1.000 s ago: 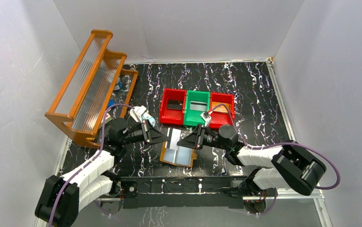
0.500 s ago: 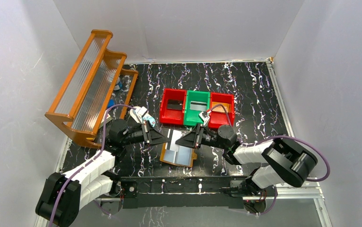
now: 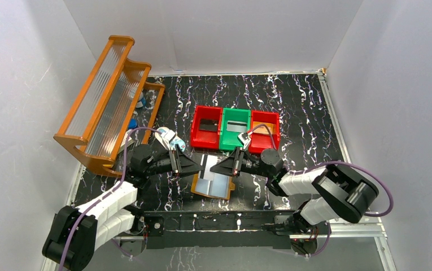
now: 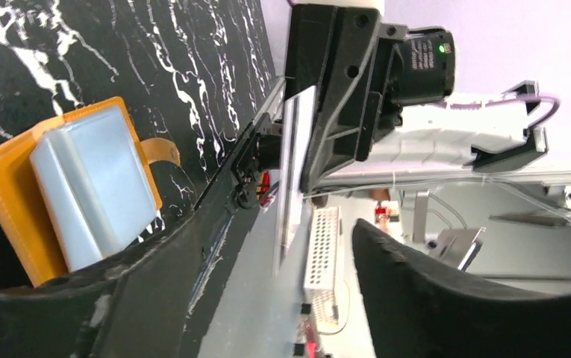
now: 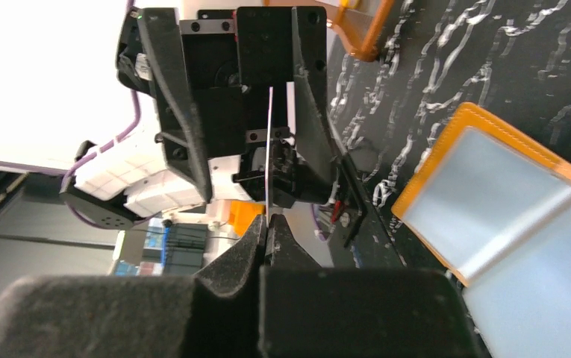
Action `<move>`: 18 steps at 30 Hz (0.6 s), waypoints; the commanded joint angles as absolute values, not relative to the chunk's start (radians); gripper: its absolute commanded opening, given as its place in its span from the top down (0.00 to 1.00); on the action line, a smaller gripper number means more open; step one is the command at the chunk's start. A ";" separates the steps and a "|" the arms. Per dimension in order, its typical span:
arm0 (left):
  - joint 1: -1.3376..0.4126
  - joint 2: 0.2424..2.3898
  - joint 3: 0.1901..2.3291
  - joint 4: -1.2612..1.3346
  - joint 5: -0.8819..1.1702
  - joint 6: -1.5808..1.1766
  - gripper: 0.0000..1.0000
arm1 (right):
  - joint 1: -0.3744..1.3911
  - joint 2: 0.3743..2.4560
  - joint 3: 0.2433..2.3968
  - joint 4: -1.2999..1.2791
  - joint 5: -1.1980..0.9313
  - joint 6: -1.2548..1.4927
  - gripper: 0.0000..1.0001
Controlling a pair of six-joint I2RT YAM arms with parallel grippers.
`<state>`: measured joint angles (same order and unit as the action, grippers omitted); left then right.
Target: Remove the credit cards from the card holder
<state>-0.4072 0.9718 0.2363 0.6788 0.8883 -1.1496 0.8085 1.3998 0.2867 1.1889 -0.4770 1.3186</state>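
Your right claw [image 5: 269,224] pinches a thin, flat plastic card [image 5: 269,149] edge-on; your left claw [image 3: 200,165] stands wide around it. The flat orange sleeve [image 4: 2,198] lies on the black marbled desk [image 3: 304,113].

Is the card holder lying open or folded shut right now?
Open. The card holder lies spread flat on the table, two clear pockets face up side by side with a crease between them.

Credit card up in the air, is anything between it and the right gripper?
Nothing visible. The right gripper is shut on one edge of the credit card. The left gripper stands open, with one finger on either side of the card.
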 commanded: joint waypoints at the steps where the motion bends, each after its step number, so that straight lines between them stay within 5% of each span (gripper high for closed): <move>1: -0.401 0.906 0.272 0.485 0.828 -1.036 0.20 | 0.786 1.262 0.325 0.933 -0.422 1.183 1.00; 5: -0.401 0.822 0.377 0.118 0.691 -0.844 0.02 | 0.775 1.128 0.485 0.410 -0.245 0.958 1.00; 9: -0.400 0.789 0.456 -0.072 0.592 -0.728 0.02 | 0.772 1.092 0.665 -0.029 0.037 0.737 1.00; 18: -0.400 0.749 0.580 -0.359 0.332 -0.597 0.02 | 0.769 1.303 1.017 -0.335 0.401 0.393 1.00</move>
<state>-0.4068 0.7780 0.5114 -0.1886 0.4461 -0.6704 0.7723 1.2182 0.9009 -0.1444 0.1757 0.6125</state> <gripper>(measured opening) 0.983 0.020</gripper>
